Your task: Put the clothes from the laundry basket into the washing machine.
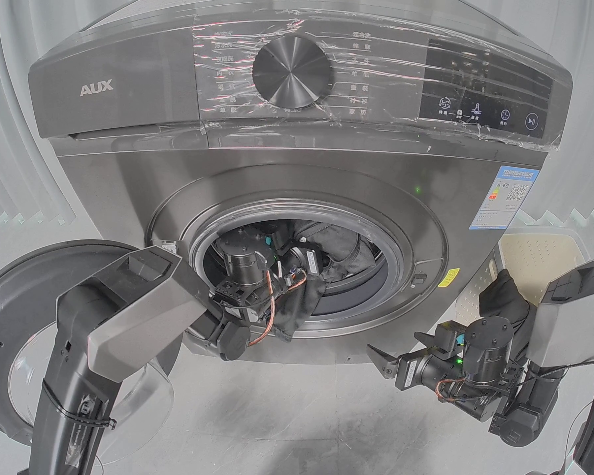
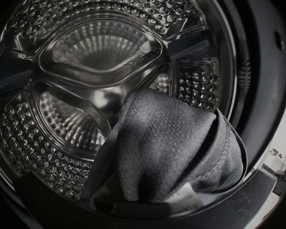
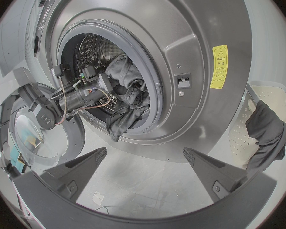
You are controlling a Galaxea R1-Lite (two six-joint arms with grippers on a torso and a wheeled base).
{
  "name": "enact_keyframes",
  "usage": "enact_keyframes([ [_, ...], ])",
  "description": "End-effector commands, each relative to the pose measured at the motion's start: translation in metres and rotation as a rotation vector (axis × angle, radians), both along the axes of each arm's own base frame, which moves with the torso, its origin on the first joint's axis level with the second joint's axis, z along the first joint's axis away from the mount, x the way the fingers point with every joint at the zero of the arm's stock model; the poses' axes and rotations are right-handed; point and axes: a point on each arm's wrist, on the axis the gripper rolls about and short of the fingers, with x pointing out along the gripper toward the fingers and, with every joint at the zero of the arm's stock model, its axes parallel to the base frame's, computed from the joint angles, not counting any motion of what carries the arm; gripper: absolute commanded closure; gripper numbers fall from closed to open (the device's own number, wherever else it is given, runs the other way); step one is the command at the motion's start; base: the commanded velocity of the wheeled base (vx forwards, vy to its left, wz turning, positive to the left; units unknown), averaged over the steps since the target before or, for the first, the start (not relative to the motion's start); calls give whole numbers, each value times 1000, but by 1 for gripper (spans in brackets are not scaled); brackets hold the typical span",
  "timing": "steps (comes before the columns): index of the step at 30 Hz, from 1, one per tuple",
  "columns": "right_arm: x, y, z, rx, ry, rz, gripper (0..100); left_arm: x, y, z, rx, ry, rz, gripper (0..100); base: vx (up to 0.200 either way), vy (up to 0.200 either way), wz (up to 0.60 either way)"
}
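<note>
Garment (image 1: 333,245), dark grey: lodged in washing machine (image 1: 145,186) mouth, tail spilling over the lip at 6 o'clock, so judged only part-loaded. Left gripper (image 1: 302,263) sits against it, most likely gripping it. Right gripper (image 3: 146,156): spread wide, empty, parked near laundry basket (image 1: 541,258) at 4 o'clock, likely ready for second garment (image 1: 505,301) draped over its rim.

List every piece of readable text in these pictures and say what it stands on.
"AUX": on the washing machine, drawer front.
Control panel labels: blurred under film.
Yellow sticker: "机器门自锁 程序停止或断电2到3分钟方可打开".
Blue label: too small.
Garment tag: unreadable.
</note>
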Motion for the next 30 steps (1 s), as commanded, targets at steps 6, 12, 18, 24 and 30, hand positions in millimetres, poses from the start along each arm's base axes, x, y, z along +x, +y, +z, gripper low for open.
enact_keyframes([
  [6,0,1,-2,-2,4,2,0,40,-16,-25,-15,5,85,100,0,0,0],
  [12,-1,0,-2,-6,9,2,0,60,-18,-15,-53,-35,182,100,0,0,0],
  [18,-1,0,-2,-5,10,1,0,62,-14,-12,-45,-30,200,100,0,0,0],
  [24,-1,0,-3,-8,12,2,0,56,-8,3,-42,-24,212,0,0,0,0],
  [30,-1,0,-3,-7,12,1,0,19,4,16,51,96,188,0,0,0,0],
])
